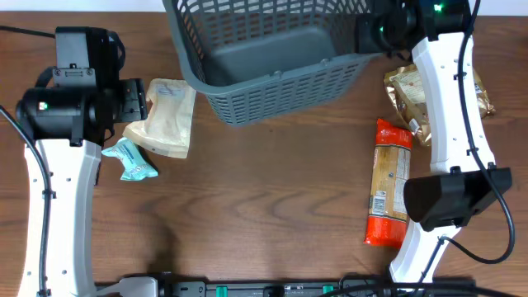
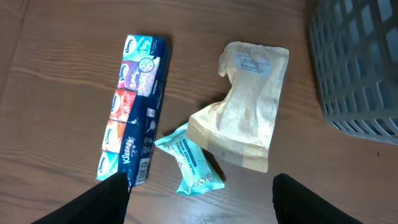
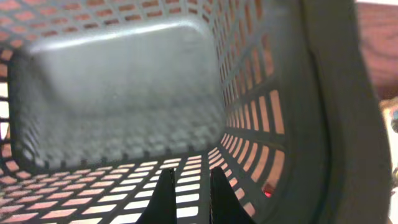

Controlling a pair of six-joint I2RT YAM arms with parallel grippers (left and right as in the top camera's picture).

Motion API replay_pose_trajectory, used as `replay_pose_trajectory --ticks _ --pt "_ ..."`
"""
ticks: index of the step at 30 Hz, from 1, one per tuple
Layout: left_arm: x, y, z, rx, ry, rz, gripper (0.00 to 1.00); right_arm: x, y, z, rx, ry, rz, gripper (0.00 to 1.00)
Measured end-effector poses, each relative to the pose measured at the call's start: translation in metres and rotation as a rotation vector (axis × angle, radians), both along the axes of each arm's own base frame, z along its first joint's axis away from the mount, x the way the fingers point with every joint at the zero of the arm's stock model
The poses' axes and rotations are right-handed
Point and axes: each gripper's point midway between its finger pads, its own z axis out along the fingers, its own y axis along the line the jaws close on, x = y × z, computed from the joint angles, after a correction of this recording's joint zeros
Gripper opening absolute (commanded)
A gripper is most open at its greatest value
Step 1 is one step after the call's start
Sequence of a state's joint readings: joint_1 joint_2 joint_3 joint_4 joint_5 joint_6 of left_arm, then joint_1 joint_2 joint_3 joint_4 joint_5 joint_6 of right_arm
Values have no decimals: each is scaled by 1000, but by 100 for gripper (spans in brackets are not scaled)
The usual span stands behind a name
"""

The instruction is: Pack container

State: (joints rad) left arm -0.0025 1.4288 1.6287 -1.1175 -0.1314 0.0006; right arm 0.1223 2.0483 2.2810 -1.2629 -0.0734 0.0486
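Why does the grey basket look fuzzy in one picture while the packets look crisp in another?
Right wrist view: the container fills the frame and is soft, with light glowing through its slots. Left wrist view: the tissue pack is sharp; the left tool's dark fingers blur. Overhead view: even light, faint shadows.

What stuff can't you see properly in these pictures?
- Tissue pack: hidden under the left arm in the overhead view.
- Basket: far end cut off by the overhead view's top edge.
- Gold bag: partly under the right arm, overhead.
- Right gripper: whether it pinches the basket, right wrist view too blurred.
- Teal packet: print too small to read, both views.
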Motion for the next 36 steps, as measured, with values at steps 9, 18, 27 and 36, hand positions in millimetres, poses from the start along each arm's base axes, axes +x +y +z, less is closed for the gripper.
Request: replay_pose_trajectory --ticks 9,18,27,36 --pt "1 0 0 0 -3 0 73 -18 0 -10 -13 83 4 1" --pt "1 0 0 0 -3 0 73 -38 19 -17 -34 152 49 1" --pt "1 0 0 0 -3 0 73 -55 31 -23 -52 212 83 1" --pt "1 0 0 0 -3 0 73 -65 34 -25 -62 248 94 1"
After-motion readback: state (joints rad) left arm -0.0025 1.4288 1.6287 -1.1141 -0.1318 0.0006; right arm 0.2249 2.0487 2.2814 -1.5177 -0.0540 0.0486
